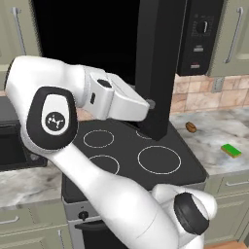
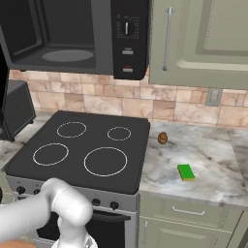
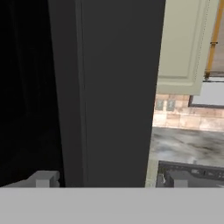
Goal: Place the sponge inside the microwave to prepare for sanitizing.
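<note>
Closest to me, my arm [image 1: 97,194] folds up over the stove [image 2: 82,150], and the pincer [image 1: 150,104] sits against the edge of the swung-out microwave door [image 1: 158,63], which I take to be there because the door had to be opened before anything goes in. From the hand camera I see one finger tip [image 3: 43,178] on each side of the door's edge, so the pincer looks parted around it, though the tips are cut off low in the frame and I cannot tell whether they press on it. Further out, the sponge [image 2: 185,172] lies flat on the bench [image 2: 213,164] right of the stove, untouched, with a small brown lump [image 2: 162,138] beyond it. Farthest, the microwave [image 2: 72,36] stands open, its round plate [image 2: 68,55] bare; the left base camera shows the door's black face hiding the cavity.
</note>
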Tool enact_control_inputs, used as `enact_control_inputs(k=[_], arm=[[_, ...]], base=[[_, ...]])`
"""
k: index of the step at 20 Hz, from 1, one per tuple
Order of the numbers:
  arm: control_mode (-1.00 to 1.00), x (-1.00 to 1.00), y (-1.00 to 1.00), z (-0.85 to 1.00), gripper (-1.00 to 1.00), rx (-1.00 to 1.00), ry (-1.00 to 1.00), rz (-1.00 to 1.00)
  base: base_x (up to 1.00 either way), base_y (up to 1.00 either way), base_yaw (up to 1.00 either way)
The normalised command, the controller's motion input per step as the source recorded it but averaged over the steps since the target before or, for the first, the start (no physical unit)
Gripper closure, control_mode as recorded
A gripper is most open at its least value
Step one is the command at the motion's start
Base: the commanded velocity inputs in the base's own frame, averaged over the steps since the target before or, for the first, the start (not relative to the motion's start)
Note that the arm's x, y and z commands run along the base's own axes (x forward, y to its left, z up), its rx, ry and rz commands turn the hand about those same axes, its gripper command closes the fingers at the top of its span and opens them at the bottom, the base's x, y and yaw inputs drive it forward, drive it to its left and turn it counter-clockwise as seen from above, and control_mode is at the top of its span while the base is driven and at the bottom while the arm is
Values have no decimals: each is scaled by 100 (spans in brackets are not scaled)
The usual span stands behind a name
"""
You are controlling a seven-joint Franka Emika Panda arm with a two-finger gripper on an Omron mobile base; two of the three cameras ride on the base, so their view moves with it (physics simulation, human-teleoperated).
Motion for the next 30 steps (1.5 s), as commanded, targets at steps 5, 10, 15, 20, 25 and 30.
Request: enact_control_inputs(k=[5,10,15,20,25,30], arm=[[-100,0,0,-8,-100,0,1,0],[-100,-11,8,-19,-100,0,2,2],[-100,-12,1,-11,-100,0,2,19],[-100,-44,0,0,-100,0,0,28],[-100,-67,0,0,-100,0,0,27],[-100,-94,-10,0,-100,1,-1,23]], base=[[0,0,0],[0,0,0],[0,0,0],[0,0,0],[0,0,0],[0,0,0]])
